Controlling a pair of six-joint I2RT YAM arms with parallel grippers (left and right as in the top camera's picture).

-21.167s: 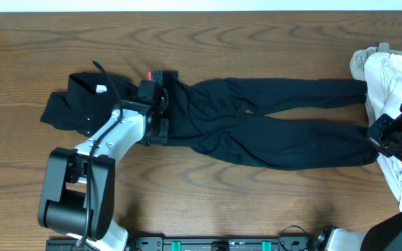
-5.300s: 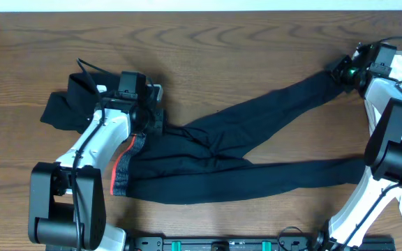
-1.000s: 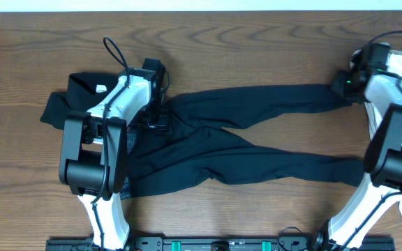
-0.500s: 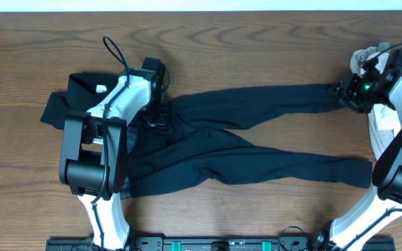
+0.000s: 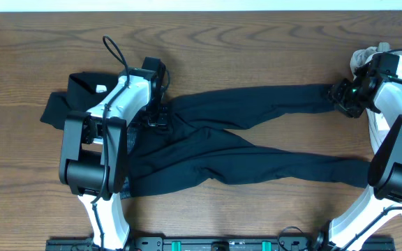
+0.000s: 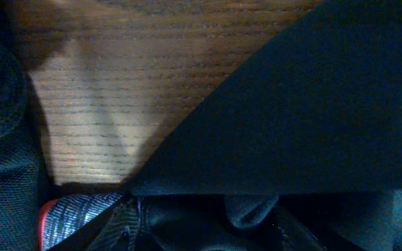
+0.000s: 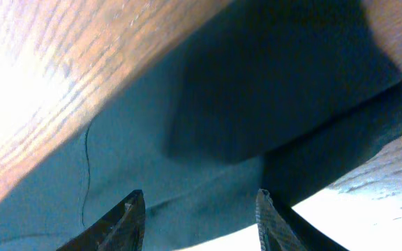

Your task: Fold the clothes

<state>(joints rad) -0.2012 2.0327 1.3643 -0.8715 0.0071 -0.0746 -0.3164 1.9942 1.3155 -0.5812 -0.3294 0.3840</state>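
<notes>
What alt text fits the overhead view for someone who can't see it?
Dark trousers lie spread across a wooden table, legs splayed rightward. The left gripper sits at the waist end, the right gripper at the upper leg's cuff; a black shirt lies left, pale garments right.

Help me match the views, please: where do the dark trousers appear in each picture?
Overhead: the trousers lie across the middle of the table, waist left, legs running right.
Left wrist: their dark cloth fills the right and bottom; the orange-grey waistband shows lower left.
Right wrist: dark cloth runs from lower left to upper right.
Shared landmark: the table's wood grain, seen in all three.
</notes>
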